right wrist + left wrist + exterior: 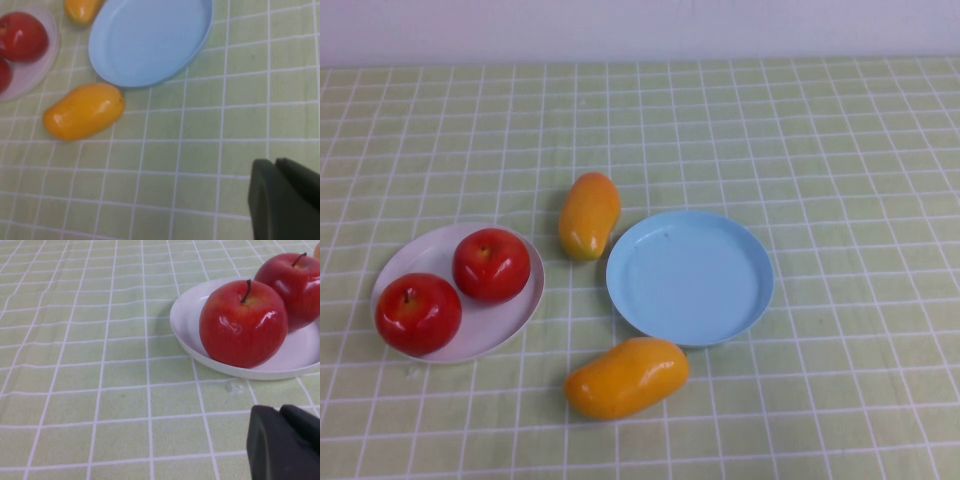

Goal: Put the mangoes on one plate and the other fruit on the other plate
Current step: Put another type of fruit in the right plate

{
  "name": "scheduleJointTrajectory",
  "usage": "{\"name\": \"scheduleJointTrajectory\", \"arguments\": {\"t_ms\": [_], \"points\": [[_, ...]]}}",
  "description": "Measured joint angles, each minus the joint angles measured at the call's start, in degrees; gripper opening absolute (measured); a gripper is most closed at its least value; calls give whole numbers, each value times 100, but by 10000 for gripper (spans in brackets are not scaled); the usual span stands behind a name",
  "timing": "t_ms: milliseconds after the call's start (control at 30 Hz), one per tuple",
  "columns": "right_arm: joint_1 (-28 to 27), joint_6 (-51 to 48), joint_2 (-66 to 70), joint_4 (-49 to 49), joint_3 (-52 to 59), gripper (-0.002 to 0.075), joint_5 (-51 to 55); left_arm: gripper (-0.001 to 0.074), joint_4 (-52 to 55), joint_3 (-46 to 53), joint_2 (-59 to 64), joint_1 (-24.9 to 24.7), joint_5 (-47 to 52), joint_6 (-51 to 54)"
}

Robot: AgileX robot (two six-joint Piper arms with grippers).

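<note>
Two red apples [492,264] [418,313] sit on the white plate [520,310] at the left. The light blue plate [690,278] lies in the middle with nothing on it. One mango [588,215] lies on the cloth between the plates, just behind the blue plate's left rim. The other mango [626,377] lies on the cloth in front of the blue plate. Neither gripper shows in the high view. My left gripper [278,411] is shut and holds nothing, low over the cloth near the white plate [185,325]. My right gripper [274,163] is shut and holds nothing, apart from the nearer mango [82,111].
A green checked cloth [840,150] covers the whole table, with a white wall along the back edge. The cloth stretches bare to the right of the blue plate and behind the fruit.
</note>
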Motion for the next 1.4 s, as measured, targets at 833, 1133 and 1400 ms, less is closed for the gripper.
{"name": "scheduleJointTrajectory", "arguments": {"t_ms": [833, 1133, 1400], "points": [[4359, -2481, 5150, -2037, -3543, 133, -430, 3, 10, 0, 0, 0, 0, 0], [5033, -4402, 6397, -2127, -4680, 569, -485, 3, 10, 0, 0, 0, 0, 0], [5205, -5555, 7005, -2365, -4928, 632, -729, 3, 10, 0, 0, 0, 0, 0]]}}
